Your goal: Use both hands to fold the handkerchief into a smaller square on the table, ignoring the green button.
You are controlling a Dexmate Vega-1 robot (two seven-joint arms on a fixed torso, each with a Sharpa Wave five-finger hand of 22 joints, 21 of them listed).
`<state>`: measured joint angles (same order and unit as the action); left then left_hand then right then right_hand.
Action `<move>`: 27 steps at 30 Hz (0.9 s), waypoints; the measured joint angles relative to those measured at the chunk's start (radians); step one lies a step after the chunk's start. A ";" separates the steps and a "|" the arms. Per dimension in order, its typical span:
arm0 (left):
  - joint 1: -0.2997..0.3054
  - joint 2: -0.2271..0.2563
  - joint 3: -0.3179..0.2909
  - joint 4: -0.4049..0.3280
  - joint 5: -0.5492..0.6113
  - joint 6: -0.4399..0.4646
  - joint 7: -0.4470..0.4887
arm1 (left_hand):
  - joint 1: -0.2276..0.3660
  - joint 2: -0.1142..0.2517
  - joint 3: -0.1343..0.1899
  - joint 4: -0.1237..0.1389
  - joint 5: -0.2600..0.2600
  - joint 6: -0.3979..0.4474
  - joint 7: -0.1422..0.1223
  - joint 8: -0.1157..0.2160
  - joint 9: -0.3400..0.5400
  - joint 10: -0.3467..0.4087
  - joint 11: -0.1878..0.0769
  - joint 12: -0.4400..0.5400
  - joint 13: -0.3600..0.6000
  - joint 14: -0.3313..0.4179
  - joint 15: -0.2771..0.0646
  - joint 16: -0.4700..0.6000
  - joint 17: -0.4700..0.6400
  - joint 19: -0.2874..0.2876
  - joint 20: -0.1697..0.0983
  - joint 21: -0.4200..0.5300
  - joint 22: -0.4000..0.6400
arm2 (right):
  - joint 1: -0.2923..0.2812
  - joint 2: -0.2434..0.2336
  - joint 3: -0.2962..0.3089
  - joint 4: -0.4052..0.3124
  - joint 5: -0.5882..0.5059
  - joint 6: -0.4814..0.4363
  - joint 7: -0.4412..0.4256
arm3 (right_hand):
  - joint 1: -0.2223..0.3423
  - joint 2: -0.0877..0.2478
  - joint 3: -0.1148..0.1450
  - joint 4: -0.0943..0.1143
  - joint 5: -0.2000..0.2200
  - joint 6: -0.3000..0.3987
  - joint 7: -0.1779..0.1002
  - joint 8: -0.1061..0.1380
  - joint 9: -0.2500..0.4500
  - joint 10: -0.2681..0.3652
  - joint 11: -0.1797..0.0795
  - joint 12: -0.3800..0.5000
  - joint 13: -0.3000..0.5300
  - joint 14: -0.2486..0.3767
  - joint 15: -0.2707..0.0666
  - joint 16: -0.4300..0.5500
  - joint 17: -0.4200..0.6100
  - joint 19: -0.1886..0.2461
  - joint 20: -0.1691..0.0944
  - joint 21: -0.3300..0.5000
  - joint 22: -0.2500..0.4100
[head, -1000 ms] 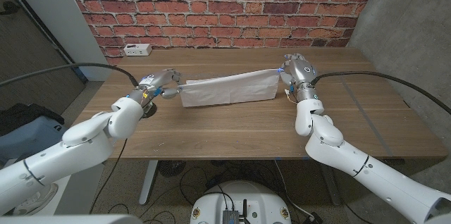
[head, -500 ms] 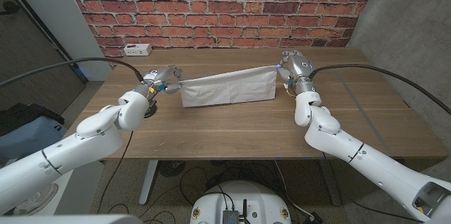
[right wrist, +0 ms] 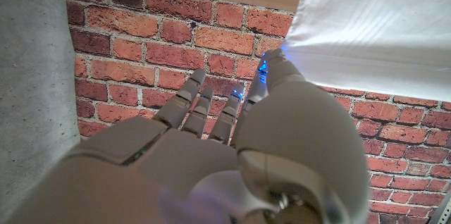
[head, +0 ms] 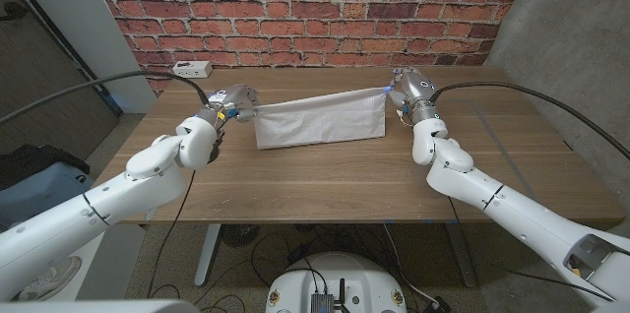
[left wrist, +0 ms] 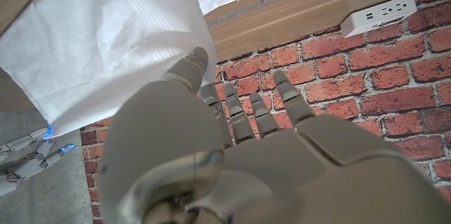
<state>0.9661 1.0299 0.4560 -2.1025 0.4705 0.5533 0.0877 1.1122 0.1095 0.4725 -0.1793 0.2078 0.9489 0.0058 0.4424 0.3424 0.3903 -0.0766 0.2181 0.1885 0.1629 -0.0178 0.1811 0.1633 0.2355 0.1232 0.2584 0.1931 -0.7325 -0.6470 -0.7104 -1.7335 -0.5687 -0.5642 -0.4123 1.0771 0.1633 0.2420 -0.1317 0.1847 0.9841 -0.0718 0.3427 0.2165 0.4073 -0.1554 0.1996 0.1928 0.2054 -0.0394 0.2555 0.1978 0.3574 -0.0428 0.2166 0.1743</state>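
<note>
Bare wood table [head: 325,170]: left hand [head: 228,102] & right hand [head: 409,91] pinch handkerchief [head: 320,119] corners, stretched taut.

Handkerchief [head: 319,120] stretched between both robot hands blocks the surface [head: 325,180] middle, open wood toward 6 o'clock, white power strip [head: 191,69] at 10 o'clock edge, brick wall [head: 315,8] closing 12 o'clock.

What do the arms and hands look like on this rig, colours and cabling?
Both arms are glossy white rounded shells with dark seams at the joints. A black cable loops off each arm. The left hand and right hand are silver-grey metal with segmented fingers; small blue lights glow at the right hand's fingertips.
</note>
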 measured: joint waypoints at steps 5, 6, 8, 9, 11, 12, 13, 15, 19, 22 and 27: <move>-0.050 -0.020 0.035 0.035 0.011 0.000 -0.024 | 0.000 0.000 0.000 0.000 0.000 0.002 0.002 -0.003 0.003 -0.004 0.004 0.000 0.000 0.000 0.000 0.000 0.000 0.000 0.000 0.000 0.000 | 0.024 0.007 -0.009 0.035 0.009 0.021 0.004 | 0.003 0.003 0.000 0.000 0.000 0.000 0.000 0.000 -0.001 0.000 0.000 0.000 0.000 0.000 0.000 0.000 0.000 0.000 0.000 0.000 0.000; -0.057 -0.022 0.040 0.041 0.011 0.000 -0.024 | 0.000 0.000 0.000 0.000 0.000 0.002 0.002 -0.003 0.003 -0.004 0.004 0.000 0.000 0.000 0.000 0.000 0.000 0.000 0.000 0.000 0.000 | 0.024 0.007 -0.009 0.035 0.010 0.023 0.005 | 0.004 0.004 0.000 0.000 0.000 0.000 0.000 0.000 -0.001 0.000 0.000 0.000 0.000 0.000 0.000 0.000 0.000 0.000 0.000 0.000 0.000; -0.071 -0.028 0.050 0.052 0.014 -0.001 -0.029 | 0.000 0.000 0.000 0.000 0.000 0.005 0.005 -0.004 0.003 -0.004 0.004 0.000 0.000 0.000 0.000 0.000 0.000 0.000 0.000 0.000 0.000 | 0.031 0.009 -0.012 0.046 0.013 0.032 0.006 | 0.004 0.004 0.000 0.000 0.000 0.000 0.000 0.000 -0.001 0.000 0.000 0.000 0.000 0.000 0.000 0.000 0.000 0.000 0.000 0.000 0.000; -0.071 -0.028 0.050 0.053 0.014 -0.001 -0.029 | 0.000 0.000 -0.001 0.001 0.000 0.005 0.005 -0.006 0.003 -0.004 0.004 0.000 0.000 0.000 0.000 0.000 0.000 0.000 0.000 0.000 0.000 | 0.031 0.009 -0.012 0.046 0.014 0.033 0.006 | 0.004 0.004 0.000 0.000 0.000 0.000 0.000 0.000 -0.001 0.000 0.000 0.000 0.000 0.000 0.000 0.000 0.000 0.000 0.000 0.000 0.000; -0.094 -0.038 0.067 0.073 0.021 -0.006 -0.042 | 0.000 0.000 -0.004 0.004 0.000 0.006 0.006 -0.006 0.003 -0.004 0.004 0.000 0.000 0.000 0.000 0.000 0.000 0.000 0.000 0.000 0.000 | 0.055 0.017 -0.023 0.082 0.017 0.043 0.008 | 0.004 0.004 0.000 0.000 0.000 0.000 0.000 0.000 0.000 0.000 0.000 0.000 0.000 0.000 0.000 0.000 0.000 0.000 0.000 0.000 0.000; -0.100 -0.041 0.071 0.079 0.021 -0.006 -0.042 | 0.000 0.000 -0.004 0.004 0.000 0.006 0.006 -0.006 0.003 -0.004 0.004 0.000 0.000 0.000 0.000 0.000 0.000 0.000 0.000 0.000 0.000 | 0.055 0.017 -0.023 0.082 0.018 0.048 0.009 | 0.004 0.004 0.000 0.000 0.000 0.000 0.000 0.000 0.000 0.000 0.000 0.000 0.000 0.000 0.000 0.000 0.000 0.000 0.000 0.000 0.000; -0.104 -0.043 0.073 0.083 0.021 -0.006 -0.042 | 0.000 0.000 -0.004 0.004 0.000 0.006 0.006 -0.007 0.003 -0.004 0.004 0.000 0.000 0.000 0.000 0.000 0.000 0.000 0.000 0.000 0.000 | 0.055 0.017 -0.023 0.082 0.018 0.049 0.009 | 0.004 0.004 0.000 0.000 0.000 0.000 0.000 0.000 0.000 0.000 0.000 0.000 0.000 0.000 0.000 0.000 0.000 0.000 0.000 0.000 0.000; -0.118 -0.049 0.083 0.096 0.021 -0.006 -0.042 | 0.000 0.000 -0.004 0.004 0.000 0.007 0.007 -0.007 0.003 -0.004 0.004 -0.004 0.000 0.000 0.000 0.000 0.000 0.000 0.000 0.000 0.000 | 0.055 0.017 -0.023 0.082 0.021 0.056 0.010 | 0.004 0.004 0.000 0.000 0.000 0.000 0.000 0.000 0.000 0.000 0.000 0.000 0.000 0.000 0.000 0.000 0.000 0.000 0.000 0.000 0.000; -0.135 -0.057 0.096 0.115 0.029 -0.016 -0.057 | 0.000 0.000 -0.004 0.004 0.000 0.007 0.007 -0.008 0.003 -0.004 0.004 -0.004 0.000 0.000 0.000 0.000 0.000 0.000 0.000 0.000 0.000 | 0.092 0.035 -0.042 0.140 0.024 0.066 0.012 | 0.004 0.004 0.000 0.000 0.000 0.000 0.000 0.000 0.000 0.000 0.000 0.000 0.000 0.000 0.000 0.000 0.000 0.004 0.004 0.000 0.000; -0.151 -0.063 0.111 0.131 0.035 -0.017 -0.062 | 0.000 0.000 -0.004 0.004 0.000 0.007 0.007 -0.010 0.004 -0.004 0.004 -0.004 0.000 0.000 0.000 0.000 0.000 0.000 0.000 0.000 0.000 | 0.105 0.042 -0.051 0.160 0.026 0.075 0.014 | 0.004 0.004 0.000 0.000 0.000 0.000 0.000 0.000 0.000 0.000 0.000 0.000 0.000 0.000 0.000 0.000 0.000 0.004 0.004 0.000 0.000; -0.171 -0.072 0.129 0.152 0.048 -0.017 -0.071 | 0.000 0.000 -0.004 0.004 0.000 0.008 0.008 -0.010 0.004 -0.004 0.004 -0.004 0.000 0.000 0.000 0.000 0.000 0.000 0.000 0.000 0.000 | 0.129 0.055 -0.067 0.198 0.028 0.089 0.018 | 0.004 0.004 0.000 0.000 0.000 0.000 0.000 0.000 0.000 0.000 0.000 0.000 0.000 0.000 0.000 0.000 0.000 0.004 0.004 0.000 0.000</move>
<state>0.7947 0.9575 0.5849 -1.9508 0.5185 0.5365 0.0168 1.1122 0.1095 0.4683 -0.1751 0.2078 0.9565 0.0137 0.4321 0.3460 0.3867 -0.0729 0.2144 0.1884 0.1629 -0.0178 0.1811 0.1634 0.2355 0.1232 0.2583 0.1930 -0.6031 -0.5924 -0.7776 -1.5350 -0.5408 -0.4750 -0.3946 1.0809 0.1672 0.2420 -0.1318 0.1845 0.9840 -0.0717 0.3425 0.2165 0.4073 -0.1554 0.1999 0.1928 0.2054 -0.0393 0.2554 0.1977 0.3611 -0.0391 0.2167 0.1743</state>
